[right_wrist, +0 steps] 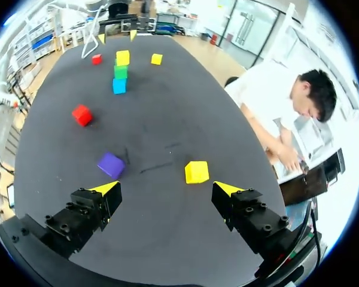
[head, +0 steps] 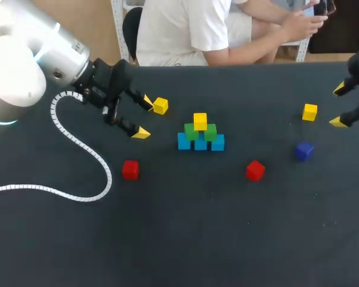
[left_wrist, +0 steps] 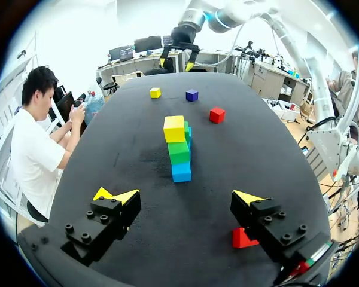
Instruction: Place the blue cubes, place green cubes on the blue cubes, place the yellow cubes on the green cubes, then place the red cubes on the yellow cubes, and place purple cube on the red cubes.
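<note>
Now left tool (head: pixel 143 118) spread, yellow cube (head: pixel 160 106) lower down to one side, not touching; right tool (head: pixel 339 106) spread too.

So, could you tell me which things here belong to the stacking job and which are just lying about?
Job: blue cubes, green cubes, yellow cubes, red cubes, purple cube.
Lying about: only a white cable.
</note>
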Tool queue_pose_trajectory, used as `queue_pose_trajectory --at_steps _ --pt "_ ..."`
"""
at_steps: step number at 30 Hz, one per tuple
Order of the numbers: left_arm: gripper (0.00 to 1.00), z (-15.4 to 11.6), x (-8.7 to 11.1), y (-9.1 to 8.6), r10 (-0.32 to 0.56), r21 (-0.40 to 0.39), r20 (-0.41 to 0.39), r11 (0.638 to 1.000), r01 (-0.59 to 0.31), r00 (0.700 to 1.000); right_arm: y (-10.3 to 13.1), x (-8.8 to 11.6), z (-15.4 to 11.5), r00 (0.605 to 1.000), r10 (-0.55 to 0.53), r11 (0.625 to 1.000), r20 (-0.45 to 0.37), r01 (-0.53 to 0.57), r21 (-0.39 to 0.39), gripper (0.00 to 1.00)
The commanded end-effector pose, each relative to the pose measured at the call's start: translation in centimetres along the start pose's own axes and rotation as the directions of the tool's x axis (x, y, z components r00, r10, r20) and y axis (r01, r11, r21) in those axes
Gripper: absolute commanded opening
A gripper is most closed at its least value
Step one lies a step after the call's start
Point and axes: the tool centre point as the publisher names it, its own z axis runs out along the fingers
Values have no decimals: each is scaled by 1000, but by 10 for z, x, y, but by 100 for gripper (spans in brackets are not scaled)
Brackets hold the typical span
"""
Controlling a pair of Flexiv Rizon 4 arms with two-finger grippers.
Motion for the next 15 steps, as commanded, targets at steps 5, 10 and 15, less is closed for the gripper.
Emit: queue_pose_trajectory --at_steps 5,10,15 --pt "100 0 0 1 0 4 -3 1000 0 1000 -13 -6 23 1000 11 997 21 -9 -78 100" --pt "100 0 0 1 0 4 -3 1000 0 1000 -13 -6 23 1000 11 997 21 -9 -78 100" --pt "100 0 0 1 0 4 -3 1000 0 1000 -13 -6 23 1000 11 997 21 -9 -78 100"
